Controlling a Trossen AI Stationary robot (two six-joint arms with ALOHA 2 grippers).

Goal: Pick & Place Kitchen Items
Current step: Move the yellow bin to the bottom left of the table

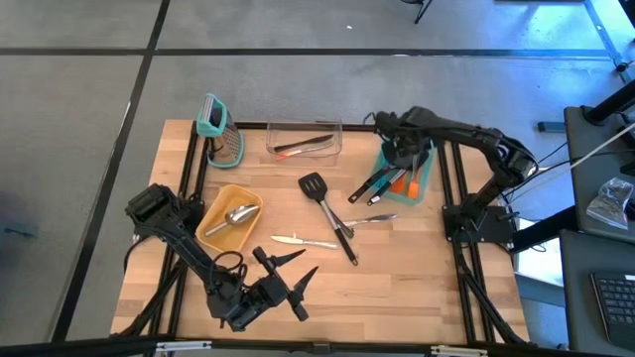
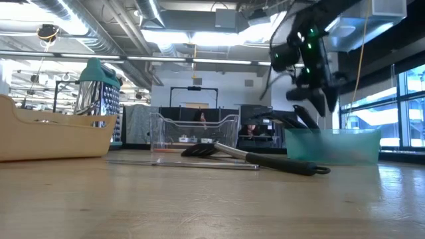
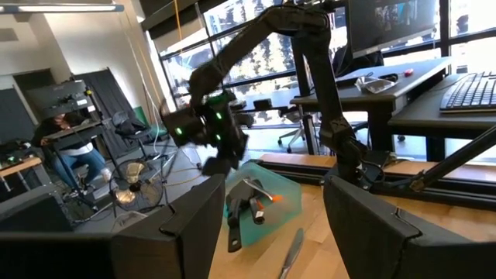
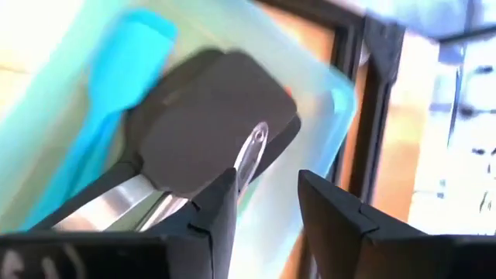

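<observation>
The right pincer [image 1: 405, 157] hangs over the teal bin [image 1: 425, 175], fingers partly apart, gripping nothing; dark turners [image 4: 209, 124] and a blue spatula [image 4: 116, 101] lie inside. Another black turner [image 1: 327, 210] rests mid-tabletop [image 1: 397, 288]. The left pincer [image 1: 294, 279] waits half open, empty, near the front edge.

Ceiling strip lights [image 2: 199, 36] and windows [image 3: 256, 62] give bright, even light, with soft shadows on the desk [image 1: 397, 268]. The right wrist view is blurred and glare-washed, and the low view's foreground is out of focus.
</observation>
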